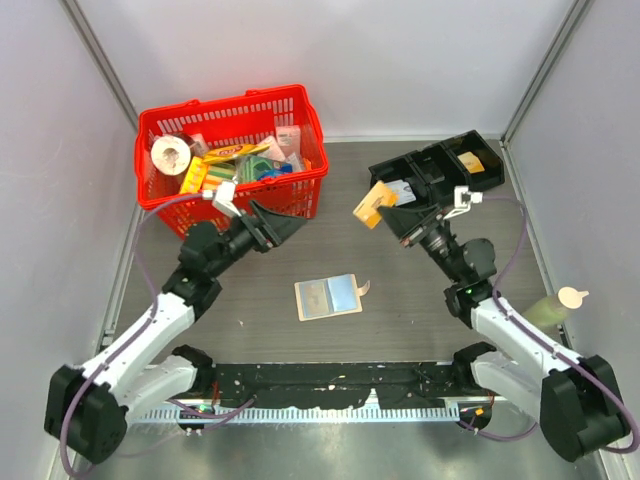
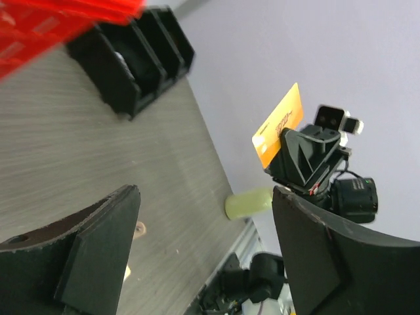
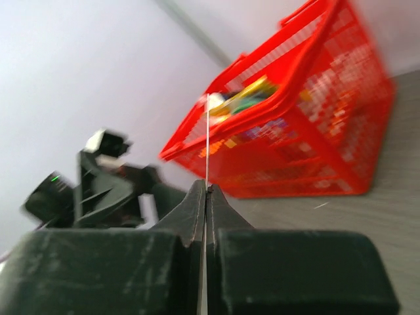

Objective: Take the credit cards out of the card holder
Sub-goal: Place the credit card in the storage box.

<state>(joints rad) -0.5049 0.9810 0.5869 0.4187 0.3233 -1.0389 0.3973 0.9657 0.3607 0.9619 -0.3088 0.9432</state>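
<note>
Right gripper (image 1: 384, 212) pinching yellow-orange card (image 1: 367, 204), upper right of centre; card holder (image 1: 328, 297) lying open mid-frame, possibly holding more; left gripper (image 1: 282, 223) gaping, empty.

I count two grippers: left gripper (image 1: 288, 226), right gripper (image 1: 390, 213). One red basket (image 1: 225, 103), one black tray (image 1: 437, 160), one card holder (image 1: 328, 297), two yellow-orange credit cards (image 1: 371, 205) — further cards I cannot count.

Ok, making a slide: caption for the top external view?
Right gripper holds a yellow-orange card; card holder lies open; left gripper open near the red basket.
</note>
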